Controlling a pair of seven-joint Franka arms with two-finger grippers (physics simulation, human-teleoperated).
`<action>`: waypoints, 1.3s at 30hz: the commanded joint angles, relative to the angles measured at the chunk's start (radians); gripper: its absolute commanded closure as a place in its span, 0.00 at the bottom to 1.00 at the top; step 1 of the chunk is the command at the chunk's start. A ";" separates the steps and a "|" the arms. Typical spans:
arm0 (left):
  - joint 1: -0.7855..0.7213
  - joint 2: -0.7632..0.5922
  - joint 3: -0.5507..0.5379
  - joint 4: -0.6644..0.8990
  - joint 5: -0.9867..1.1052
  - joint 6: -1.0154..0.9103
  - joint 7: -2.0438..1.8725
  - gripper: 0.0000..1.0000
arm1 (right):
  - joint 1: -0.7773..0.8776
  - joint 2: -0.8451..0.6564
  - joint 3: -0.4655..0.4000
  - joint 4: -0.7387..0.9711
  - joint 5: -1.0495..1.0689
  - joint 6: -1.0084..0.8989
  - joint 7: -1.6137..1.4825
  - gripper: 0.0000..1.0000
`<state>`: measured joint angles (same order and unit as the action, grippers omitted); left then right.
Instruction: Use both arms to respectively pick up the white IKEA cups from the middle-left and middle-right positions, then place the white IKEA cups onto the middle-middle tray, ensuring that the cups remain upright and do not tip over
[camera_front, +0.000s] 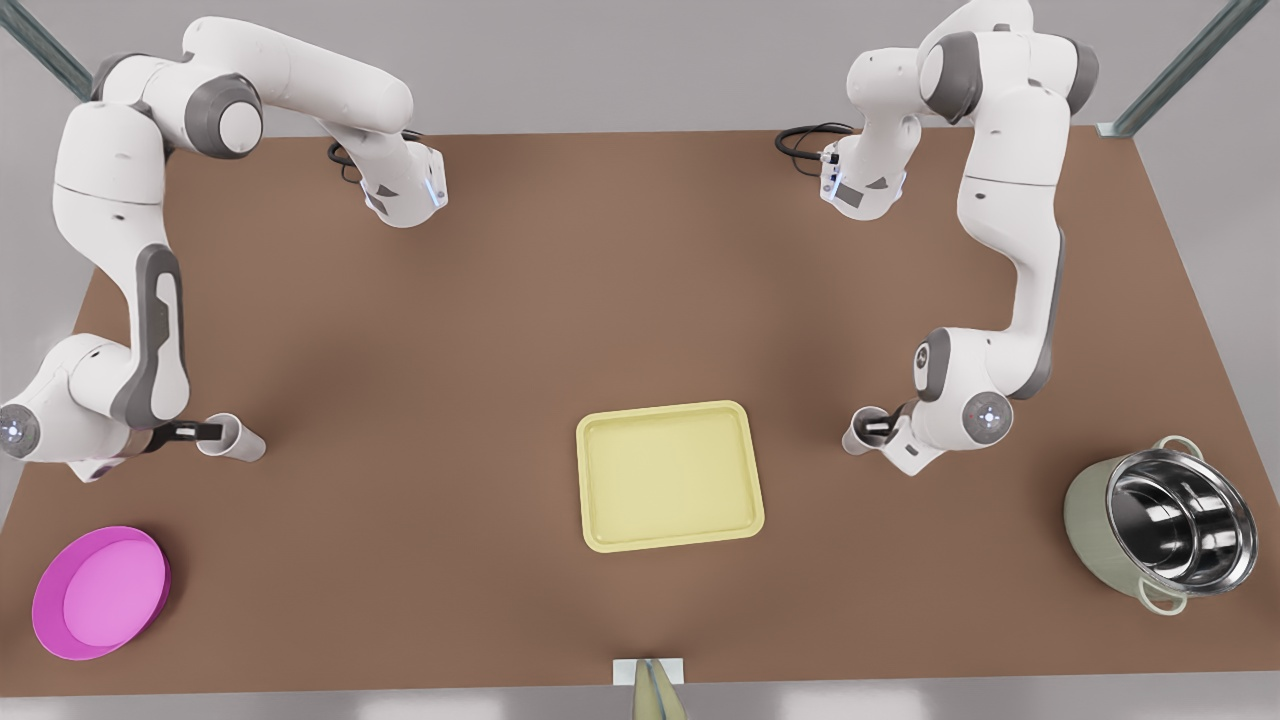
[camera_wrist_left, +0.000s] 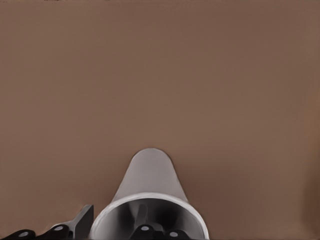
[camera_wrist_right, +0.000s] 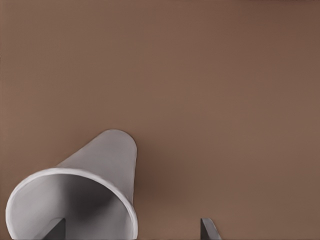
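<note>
Front view: brown table (camera_front: 500, 330), grey floor around.

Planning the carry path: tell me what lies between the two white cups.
In the front view, the yellow tray lies between the cup at left and the cup at right; otherwise bare brown table.

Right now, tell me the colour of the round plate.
The plate is magenta, clearest in the front view.
</note>
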<state>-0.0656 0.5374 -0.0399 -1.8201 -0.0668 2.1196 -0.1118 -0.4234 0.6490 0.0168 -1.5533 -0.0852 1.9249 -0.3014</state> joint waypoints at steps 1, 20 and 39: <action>0.000 0.004 0.000 0.002 -0.065 0.030 -0.009 0.70 | 0.000 0.011 0.000 -0.005 0.028 0.037 -0.171 0.00; -0.333 0.260 -0.078 0.555 -0.062 -0.110 -0.930 0.79 | 0.063 -0.008 0.137 0.048 0.173 -0.104 -0.291 0.79; -0.249 0.306 -0.149 0.548 -0.056 -0.073 -0.927 0.00 | 0.914 0.127 0.176 0.223 0.255 0.325 0.923 0.79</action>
<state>-0.3262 0.8489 -0.1778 -1.2721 -0.1367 2.0607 -0.8229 0.4766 0.7664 0.1932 -1.3369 0.1776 2.0995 -0.0380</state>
